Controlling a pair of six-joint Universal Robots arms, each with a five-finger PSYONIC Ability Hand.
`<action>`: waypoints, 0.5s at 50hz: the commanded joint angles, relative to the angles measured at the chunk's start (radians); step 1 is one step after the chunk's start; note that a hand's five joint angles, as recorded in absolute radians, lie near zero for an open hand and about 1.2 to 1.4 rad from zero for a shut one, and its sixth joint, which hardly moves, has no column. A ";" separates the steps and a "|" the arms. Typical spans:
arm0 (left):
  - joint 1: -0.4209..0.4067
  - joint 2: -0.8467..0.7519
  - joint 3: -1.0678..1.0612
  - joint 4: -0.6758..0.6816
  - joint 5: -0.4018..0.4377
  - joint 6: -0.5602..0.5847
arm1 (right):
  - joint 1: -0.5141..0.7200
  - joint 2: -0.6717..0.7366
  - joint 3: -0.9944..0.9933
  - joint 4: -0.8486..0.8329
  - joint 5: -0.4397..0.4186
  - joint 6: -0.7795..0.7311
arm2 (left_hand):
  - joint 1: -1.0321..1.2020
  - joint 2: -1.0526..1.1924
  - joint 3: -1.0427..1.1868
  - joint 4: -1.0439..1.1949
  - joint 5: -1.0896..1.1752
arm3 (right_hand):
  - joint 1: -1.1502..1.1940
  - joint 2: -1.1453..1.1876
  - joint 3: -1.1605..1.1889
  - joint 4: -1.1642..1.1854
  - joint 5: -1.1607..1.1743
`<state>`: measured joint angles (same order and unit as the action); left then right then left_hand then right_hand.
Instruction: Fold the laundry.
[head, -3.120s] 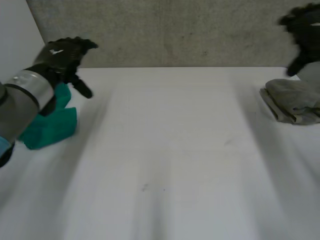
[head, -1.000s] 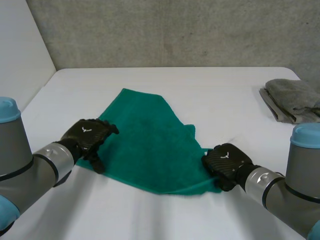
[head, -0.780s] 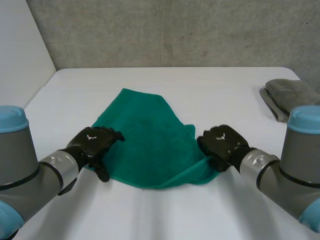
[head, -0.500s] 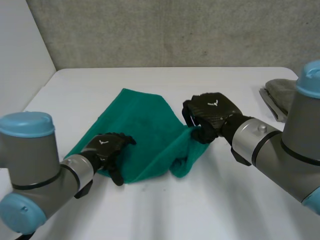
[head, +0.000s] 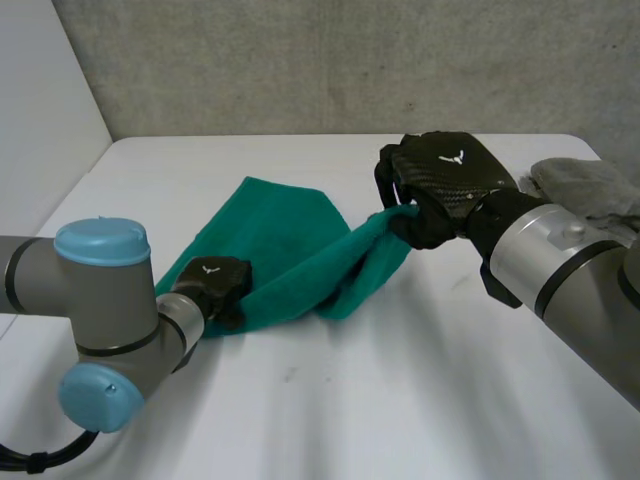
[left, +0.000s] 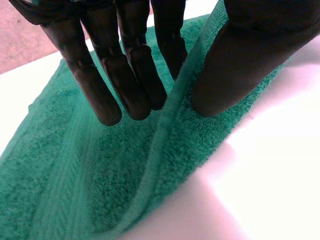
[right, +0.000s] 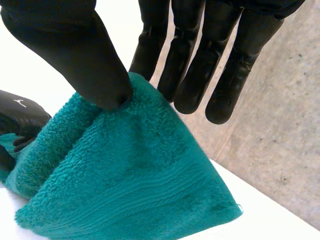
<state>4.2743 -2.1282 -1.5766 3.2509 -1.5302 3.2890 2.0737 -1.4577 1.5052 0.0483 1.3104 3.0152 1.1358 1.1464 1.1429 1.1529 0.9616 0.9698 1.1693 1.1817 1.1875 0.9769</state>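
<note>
On white table: green towel, grey cloth

Noted a teal towel of terry, ribbed band along its hem, far part lying flat on the table. Saw one corner held clear of the surface, pinched in the right hand, cloth sagging from there in a fold. Found the near edge pinched at the left hand. Logged a grey cloth, seemingly folded, well apart at the table's right end.

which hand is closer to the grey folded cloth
Right. The right hand holds a corner of the green towel up, a short way from the grey folded cloth; the left hand pinches the towel's other end, far across the table.
</note>
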 joint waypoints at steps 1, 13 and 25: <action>0.009 0.144 -0.017 -0.007 -0.010 0.004 | -0.064 0.010 -0.017 0.093 -0.034 -0.087 | 0.260 0.250 0.253 0.243 0.260 | 0.426 0.227 0.215 0.209 0.245; 0.022 0.387 -0.069 0.003 -0.001 0.092 | -0.104 0.299 -0.115 0.306 -0.074 -0.351 | 0.260 0.250 0.253 0.243 0.260 | 0.426 0.227 0.215 0.209 0.245; 0.012 0.320 -0.062 0.001 -0.004 0.129 | -0.179 0.356 -0.160 0.312 -0.086 -0.236 | 0.260 0.250 0.253 0.243 0.260 | -0.477 -0.676 -0.689 -0.694 -0.658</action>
<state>4.2882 -1.7871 -1.6427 3.2529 -1.5333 3.4159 1.9374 -1.0942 1.3537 0.3619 1.2274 2.7541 1.1358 1.1901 1.1870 1.1957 0.9739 0.4419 0.5057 0.5037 0.5037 0.3282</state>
